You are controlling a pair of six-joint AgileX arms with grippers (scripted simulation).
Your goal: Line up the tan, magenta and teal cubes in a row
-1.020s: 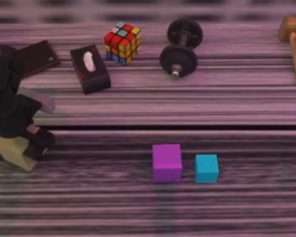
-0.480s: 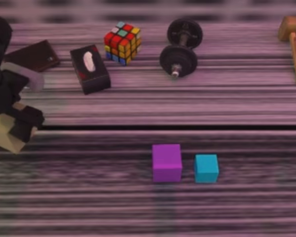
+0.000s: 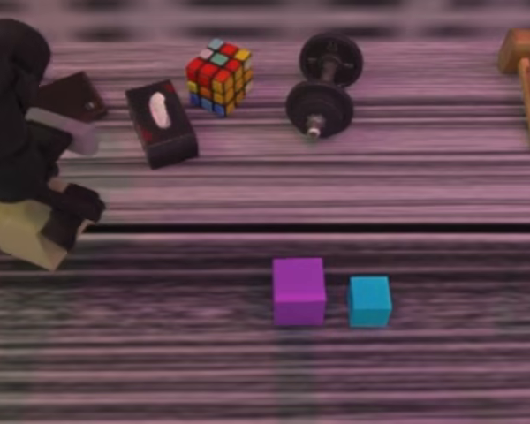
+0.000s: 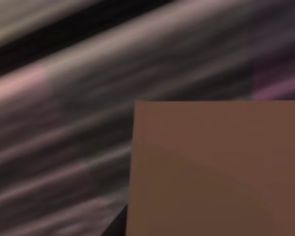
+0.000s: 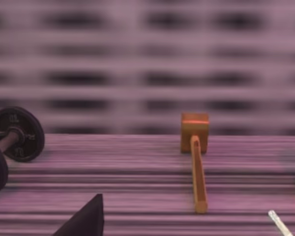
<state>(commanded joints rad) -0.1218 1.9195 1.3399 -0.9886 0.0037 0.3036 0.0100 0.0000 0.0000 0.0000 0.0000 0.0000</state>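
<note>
**Tan cube** (image 3: 22,234): at the counter's (image 3: 424,371) far left, well left of the magenta cube (image 3: 299,291) and slightly behind its line. Tilted, pinched between the jaws of the left gripper (image 3: 57,221). The left wrist view is half filled by one brown face of it (image 4: 216,167).

**Change:** across the last second the cube went from lower on the counter up and leftward, and has now swung back a little toward the magenta cube, still tilted. Judged lifted clear and starting its carry rather than set down.

**Magenta cube:** reference item, mid-counter toward the front; unmoved.

**Teal cube** (image 3: 369,301): just right of the magenta cube, a small gap between; unmoved. These two already make a short row.

**Meaning for task:** two of three are placed; the tan cube seems bound for the free spot left of the magenta cube, and needs levelling first.

**Right arm:** not visible from above; jaw state cannot be told.

**Other stock, behind the magenta cube:** puzzle cube (image 3: 219,76), tissue box (image 3: 162,123), dumbbell (image 3: 325,84), mallet (image 3: 527,79).
</note>
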